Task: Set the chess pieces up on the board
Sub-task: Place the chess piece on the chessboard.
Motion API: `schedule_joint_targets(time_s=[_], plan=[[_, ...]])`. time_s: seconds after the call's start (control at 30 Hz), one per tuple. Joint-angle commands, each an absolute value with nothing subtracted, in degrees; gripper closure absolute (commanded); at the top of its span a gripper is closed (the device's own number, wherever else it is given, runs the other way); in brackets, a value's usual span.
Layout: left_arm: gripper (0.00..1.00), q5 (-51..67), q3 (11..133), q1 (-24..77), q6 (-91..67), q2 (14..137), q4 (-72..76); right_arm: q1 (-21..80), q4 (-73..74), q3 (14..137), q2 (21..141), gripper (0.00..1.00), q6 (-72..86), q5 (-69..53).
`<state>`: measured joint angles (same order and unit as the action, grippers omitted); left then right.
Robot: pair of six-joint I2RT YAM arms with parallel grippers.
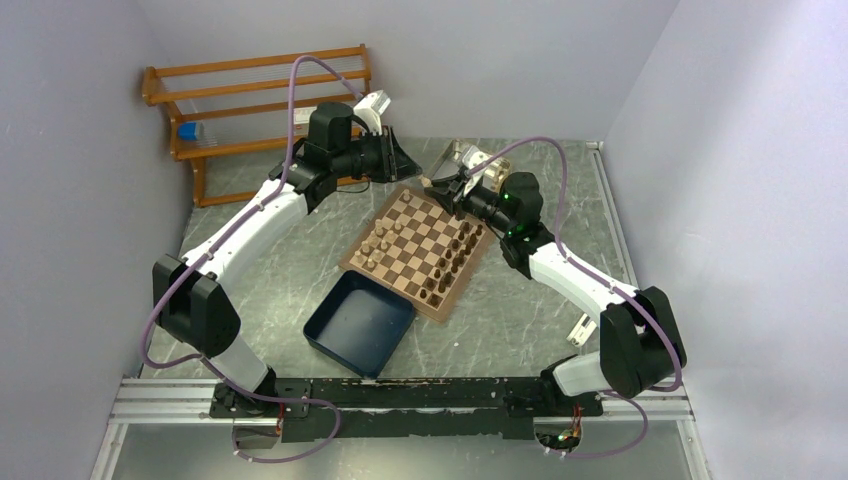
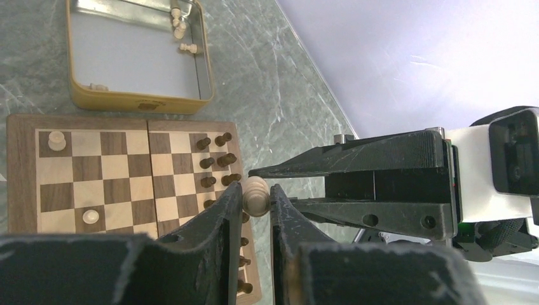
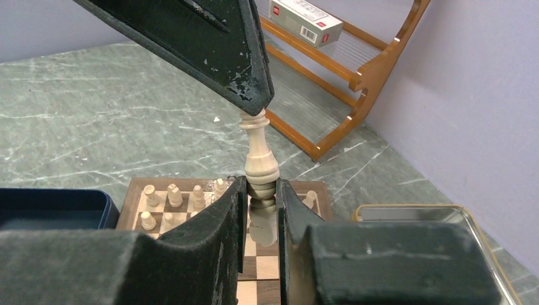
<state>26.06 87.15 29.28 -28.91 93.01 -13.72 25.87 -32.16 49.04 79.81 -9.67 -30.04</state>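
Note:
A tall light tan chess piece [image 3: 260, 152] hangs above the far corner of the board [image 1: 415, 250], gripped at both ends. My right gripper [image 3: 260, 189] is shut on its base. My left gripper [image 2: 257, 192] is shut on its rounded head [image 2: 256, 196], and its finger [image 3: 191, 38] shows above the piece in the right wrist view. The two grippers meet tip to tip in the top view, left [image 1: 418, 172] and right [image 1: 447, 190]. Dark pieces [image 2: 216, 159] line one edge of the board [image 2: 108, 178]. Light pieces [image 3: 171, 197] line the other.
A shiny tin [image 1: 460, 158] holding a few light pieces [image 2: 184, 28] stands just beyond the board. A navy tray [image 1: 358, 322] sits at the board's near corner. A wooden rack [image 1: 250, 90] stands at the back left, against the wall.

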Motion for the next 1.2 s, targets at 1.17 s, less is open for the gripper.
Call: schedule_joint_targets(time_s=[1.17], plan=[[0.90, -7.4, 87.4, 32.2, -12.4, 105.4, -21.5, 27.0, -30.0, 34.2, 64.5, 1.00, 8.7, -7.8]])
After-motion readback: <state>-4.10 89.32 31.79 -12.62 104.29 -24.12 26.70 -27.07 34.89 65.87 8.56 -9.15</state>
